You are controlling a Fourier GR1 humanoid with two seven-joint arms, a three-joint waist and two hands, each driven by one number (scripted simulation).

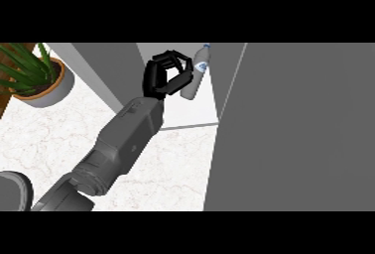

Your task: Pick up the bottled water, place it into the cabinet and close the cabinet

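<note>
**Left hand at bottle inside cabinet**

Near edge: grey forearm runs up from lower left over the white marble desk [176, 163]. Big grey cabinet door [293, 129] stands open at right. Further in, left hand [162, 77] reaches into the cabinet [187, 111], fingers curled, thumb side against the bottled water [198, 74]. Bottle upright, slightly tilted, just right of the hand, beside the door edge. Far left: potted plant [33, 74] on desk. Right hand not seen
</note>
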